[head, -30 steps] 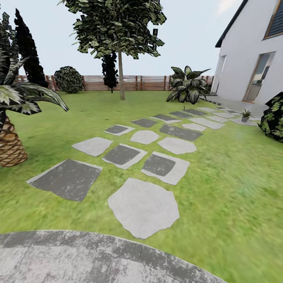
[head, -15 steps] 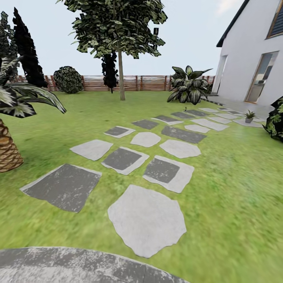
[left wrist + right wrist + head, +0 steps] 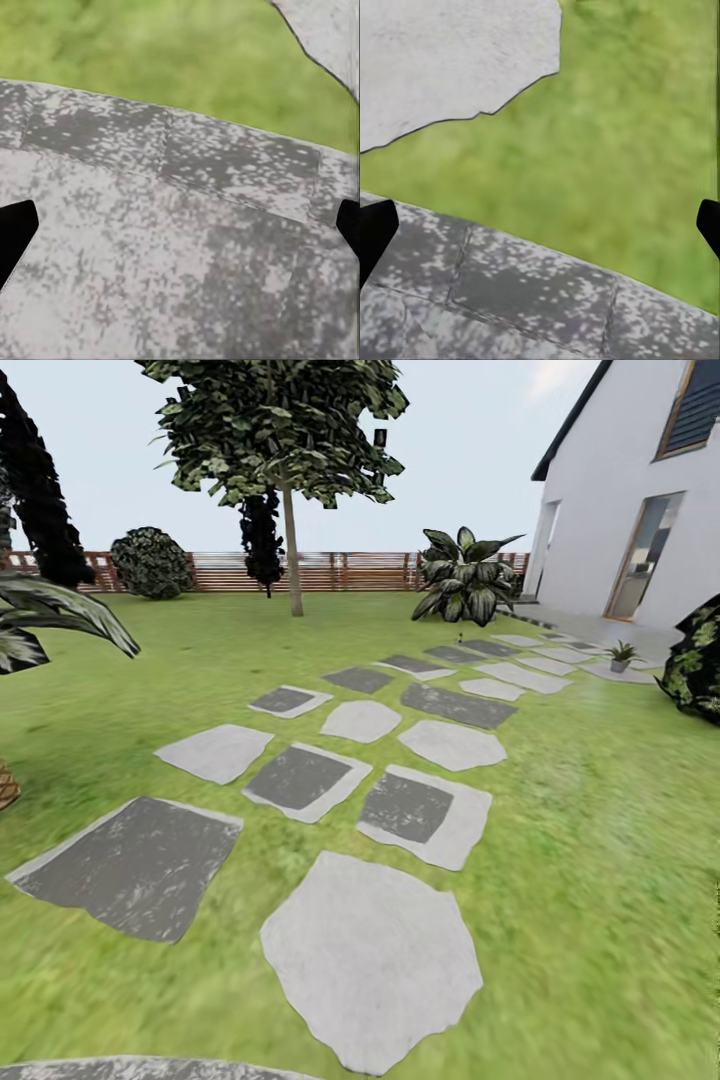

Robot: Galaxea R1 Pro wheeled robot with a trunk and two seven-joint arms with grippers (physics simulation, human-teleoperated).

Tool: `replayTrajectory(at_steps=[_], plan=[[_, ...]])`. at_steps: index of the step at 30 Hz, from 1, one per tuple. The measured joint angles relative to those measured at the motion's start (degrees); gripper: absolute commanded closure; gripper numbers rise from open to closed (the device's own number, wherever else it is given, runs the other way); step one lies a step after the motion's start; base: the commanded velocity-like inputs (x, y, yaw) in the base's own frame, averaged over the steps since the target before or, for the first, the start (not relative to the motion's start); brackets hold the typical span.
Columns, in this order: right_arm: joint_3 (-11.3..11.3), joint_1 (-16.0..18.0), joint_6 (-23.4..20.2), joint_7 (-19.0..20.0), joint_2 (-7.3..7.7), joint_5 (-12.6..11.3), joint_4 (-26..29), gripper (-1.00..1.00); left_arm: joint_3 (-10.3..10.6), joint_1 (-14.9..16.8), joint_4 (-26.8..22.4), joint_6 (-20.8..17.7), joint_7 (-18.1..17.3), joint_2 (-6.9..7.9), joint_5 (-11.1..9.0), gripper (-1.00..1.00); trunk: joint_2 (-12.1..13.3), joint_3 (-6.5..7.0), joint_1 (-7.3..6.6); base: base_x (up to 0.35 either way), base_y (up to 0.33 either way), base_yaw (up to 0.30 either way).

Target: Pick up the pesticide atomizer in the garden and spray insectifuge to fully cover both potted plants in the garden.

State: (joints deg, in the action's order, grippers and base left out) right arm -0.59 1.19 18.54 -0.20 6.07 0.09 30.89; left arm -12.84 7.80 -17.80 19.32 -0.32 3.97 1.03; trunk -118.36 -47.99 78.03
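Approach step, atomizer unlocated; one potted plant [image 3: 621, 655] at far path end. Both grippers spread, empty. Next: closer search needed.

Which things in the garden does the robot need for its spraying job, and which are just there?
For the job:
- small green potted plant in a grey pot, far off by the white house
- both open grippers: left, right

Just there:
- grey stepping stones
- big striped dark-leaved shrub
- tall leafy tree
- brown slatted wooden fence
- white house
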Motion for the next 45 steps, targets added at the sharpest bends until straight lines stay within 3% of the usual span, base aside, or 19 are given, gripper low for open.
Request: replayTrajectory(at_steps=[18,45], plan=[[0.03,0.01,0.0,0.04,-0.09,0.04,-0.01,-1.0,0.0,-0.01,-0.01,0.0,0.0,0.0,0.0,-1.0,0.0,0.0,0.0,0.337,0.112,-0.269],[0.11,0.02,0.01,0.04,-0.09,0.15,-0.09,-1.0,-0.01,-0.02,-0.02,-0.01,0.0,0.09,0.0,-1.0,0.0,0.0,0.0,0.337,0.121,-0.011]])
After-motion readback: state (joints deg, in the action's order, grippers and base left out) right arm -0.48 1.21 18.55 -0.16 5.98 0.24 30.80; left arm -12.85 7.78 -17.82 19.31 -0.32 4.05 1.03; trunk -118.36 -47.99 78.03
